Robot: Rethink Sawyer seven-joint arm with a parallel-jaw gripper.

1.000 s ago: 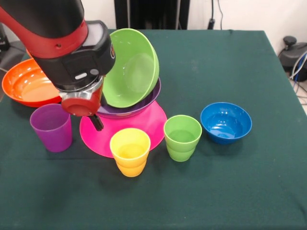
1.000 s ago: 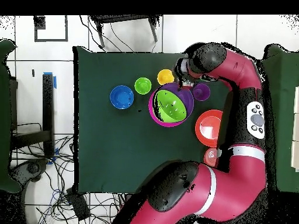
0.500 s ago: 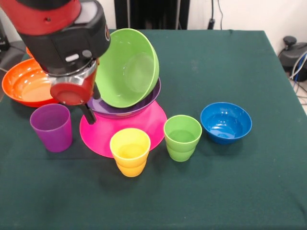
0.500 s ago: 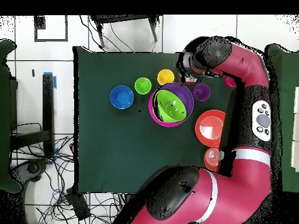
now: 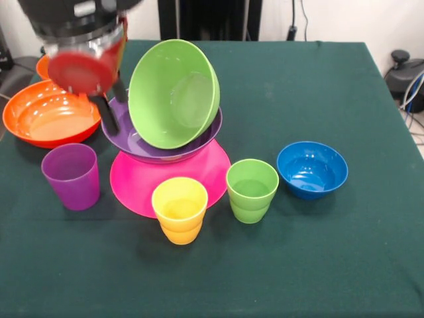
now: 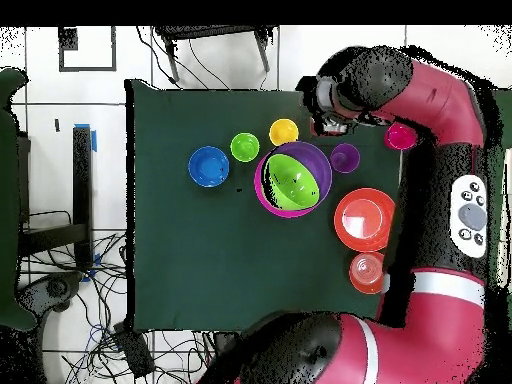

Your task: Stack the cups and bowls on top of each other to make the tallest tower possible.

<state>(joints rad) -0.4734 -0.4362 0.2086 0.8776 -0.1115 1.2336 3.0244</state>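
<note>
while the fingers (image 5: 106, 114) stay open (blurred), two bowls and a plate form the tower (image 5: 171, 126), three cups (image 5: 180, 209) stand in front.

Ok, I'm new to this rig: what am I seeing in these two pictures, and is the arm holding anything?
It is one red and black robot arm ending in a pincer. One picture looks across the green table, the other straight down. In the middle is a pile: a lime green bowl, tilted, in a purple bowl, on a pink plate. Around it stand a purple cup, a yellow cup, a green cup, a blue bowl and a large orange bowl. Nothing shows in the pincer. It is open.
</note>
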